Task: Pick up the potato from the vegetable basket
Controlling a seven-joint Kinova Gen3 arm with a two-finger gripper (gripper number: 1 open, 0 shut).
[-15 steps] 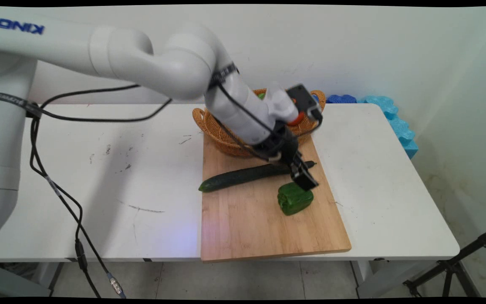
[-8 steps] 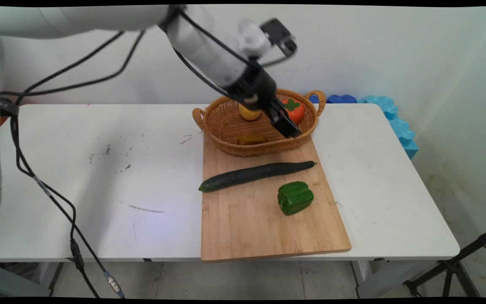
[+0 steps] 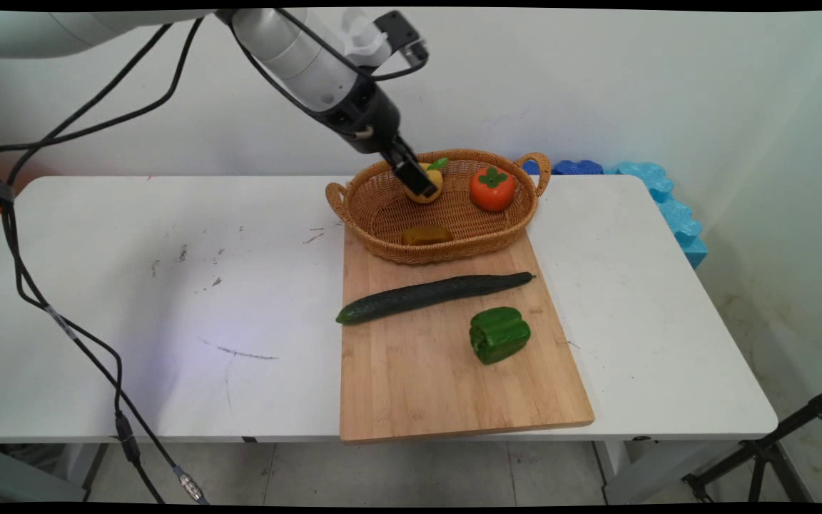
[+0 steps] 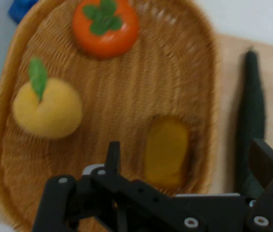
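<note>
My gripper [image 3: 412, 175] hangs open and empty over the left part of a wicker basket [image 3: 447, 250], just in front of a yellow fruit with a green leaf [image 3: 434, 184]. In the hand view the gripper [image 4: 189, 159] looks down into the basket [image 4: 126, 96], with the yellow fruit [image 4: 47, 113], an orange persimmon [image 4: 106, 26] and a flat yellow-brown piece [image 4: 167, 150] below it. The persimmon [image 3: 492, 188] lies at the basket's right, the yellow-brown piece [image 3: 426, 235] at its front. The gripper touches none of them.
A wooden cutting board [image 3: 439, 385] lies in front of the basket with a long cucumber [image 3: 432, 294] and a green bell pepper [image 3: 499, 334] on it. Blue foam pieces [image 3: 661, 193] sit at the table's back right. Black cables [image 3: 61, 321] hang at the left.
The gripper has risen from between the cucumber and the pepper and moved back and left to over the basket. The cucumber and pepper stay on the board.
</note>
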